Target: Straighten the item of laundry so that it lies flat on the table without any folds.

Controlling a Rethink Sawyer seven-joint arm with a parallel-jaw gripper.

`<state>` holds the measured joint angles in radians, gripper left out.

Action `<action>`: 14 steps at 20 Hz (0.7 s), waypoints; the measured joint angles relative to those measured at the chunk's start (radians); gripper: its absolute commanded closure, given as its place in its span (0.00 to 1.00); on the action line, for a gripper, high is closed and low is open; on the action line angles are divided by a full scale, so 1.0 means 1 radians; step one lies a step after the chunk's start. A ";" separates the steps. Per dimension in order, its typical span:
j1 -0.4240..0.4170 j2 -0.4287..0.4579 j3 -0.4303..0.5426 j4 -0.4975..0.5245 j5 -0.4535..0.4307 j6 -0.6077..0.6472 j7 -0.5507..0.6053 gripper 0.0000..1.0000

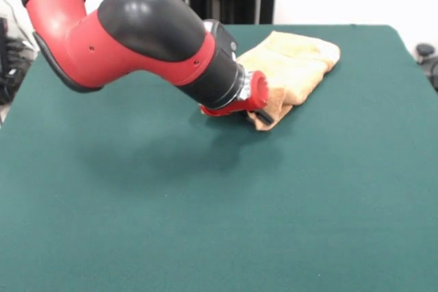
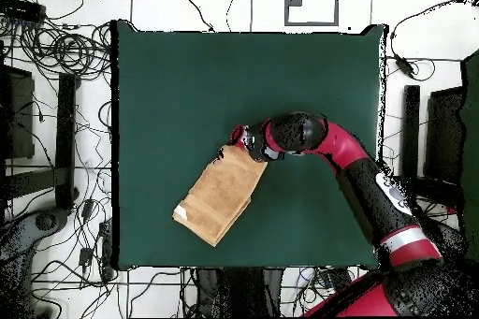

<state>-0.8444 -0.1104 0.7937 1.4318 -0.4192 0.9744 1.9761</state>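
The item of laundry (image 1: 294, 70), an orange-tan terry towel, lay folded over on itself into a thick narrow oblong, so the task was not yet done. In the overhead view it sat toward the robot-side edge of the table (image 2: 187, 81), skewed to that edge, with a small white tag showing at the towel's left corner. The gripper (image 1: 256, 111) was down at the towel's opposite end, the one pointing to the table's middle, in contact with or just beside the cloth there. The wrist and a red mount hid most of the fingers in both views; they were closed, but I could not tell whether any cloth was held.

By its look the towel was light, soft and limp. It would drape and bunch, not slide as a sheet, and the upper layer would likely lift free of the lower if taken alone. The fair place to grip appeared to be a corner or the banded edge of the top layer only; a pinch through both layers would drag the whole bundle.

The table's dark green felt-like cover looked grippy enough to hold the lower layer. Open cloth lay on every side of the towel except the robot-side edge, ample for unfolding toward the middle.
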 measured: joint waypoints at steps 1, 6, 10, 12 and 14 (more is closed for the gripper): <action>0.001 -0.001 0.000 0.000 -0.004 0.000 0.000 1.00; 0.014 -0.034 -0.005 0.020 -0.025 -0.015 0.000 1.00; 0.154 -0.218 -0.124 0.081 -0.130 -0.093 0.025 1.00; 0.240 -0.289 -0.190 0.087 -0.194 -0.115 0.050 1.00; 0.399 -0.386 -0.301 0.088 -0.310 -0.137 0.108 1.00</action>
<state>-0.4454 -0.4968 0.4928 1.5200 -0.7292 0.8370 2.0846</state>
